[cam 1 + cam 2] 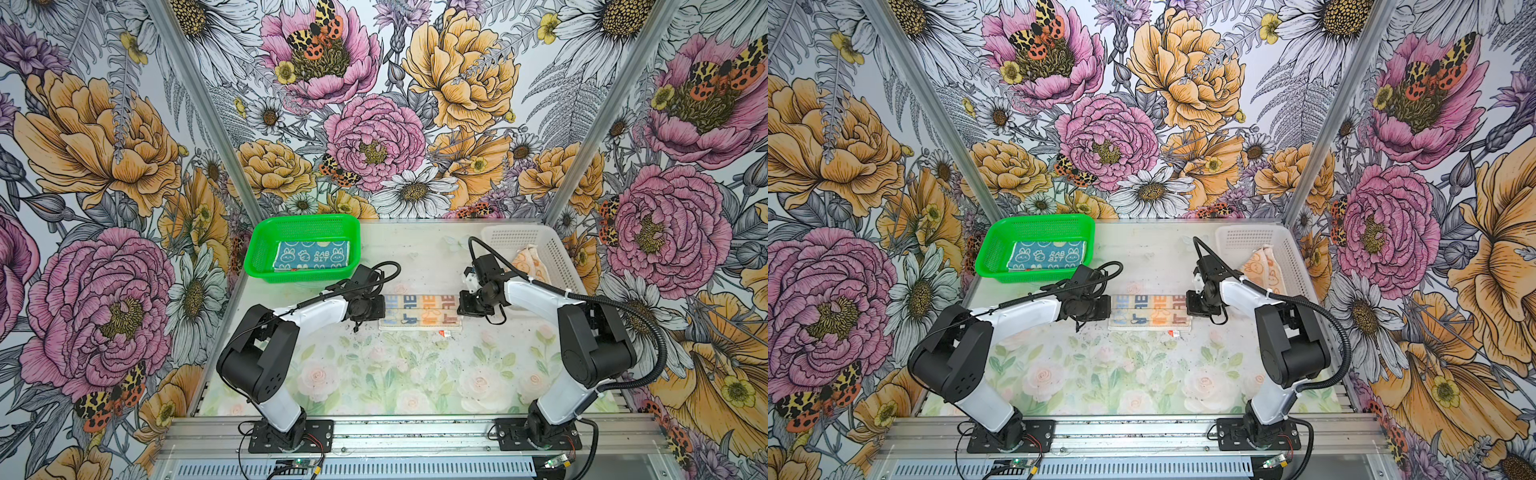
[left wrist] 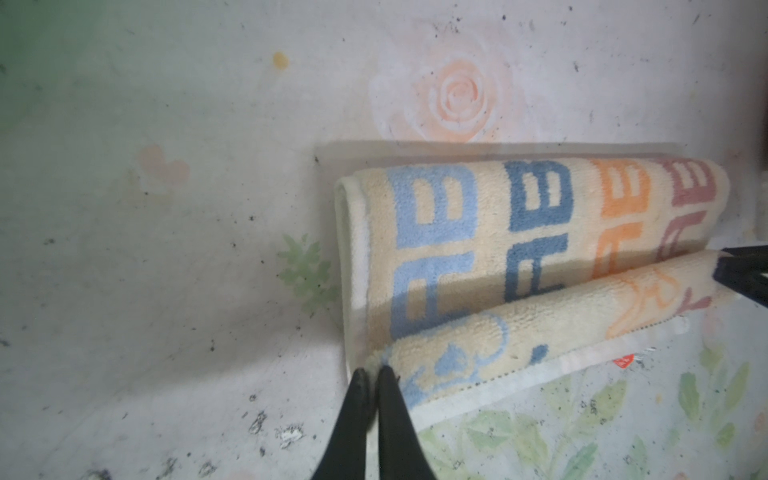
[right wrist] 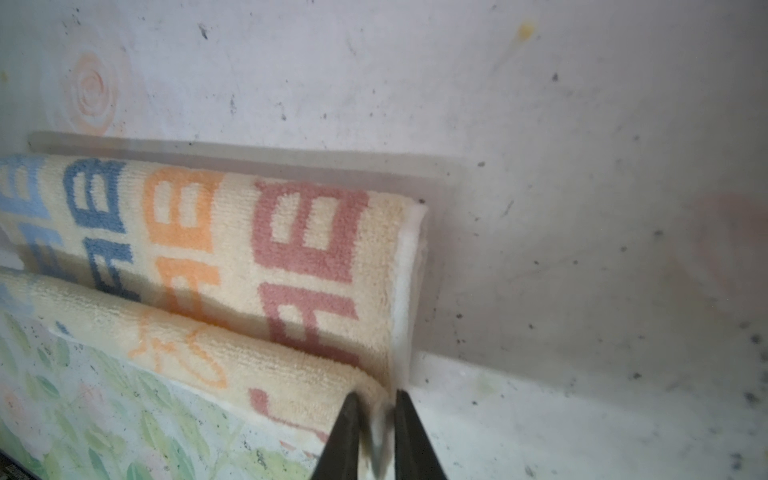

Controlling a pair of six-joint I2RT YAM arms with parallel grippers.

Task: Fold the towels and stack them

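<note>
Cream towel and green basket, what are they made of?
The cream towel looks like soft terry cotton, though the fibre is a guess: fuzzy loops show up close. The green basket looks like glossy plastic: thin mesh walls, shiny rim.

**Item Count**

Towels: three; one blue towel [image 1: 311, 257], one cream towel [image 1: 419, 311], one orange towel [image 1: 528, 261]; baskets: two; one green basket [image 1: 259, 249], one white basket [image 1: 557, 257]; grippers: two; one left gripper [image 2: 372, 372], one right gripper [image 3: 376, 399]; table [image 1: 415, 257]: one.

Left claw [image 2: 372, 372] pinching corner of folded cream towel [image 2: 490, 232], top flap raised.
</note>
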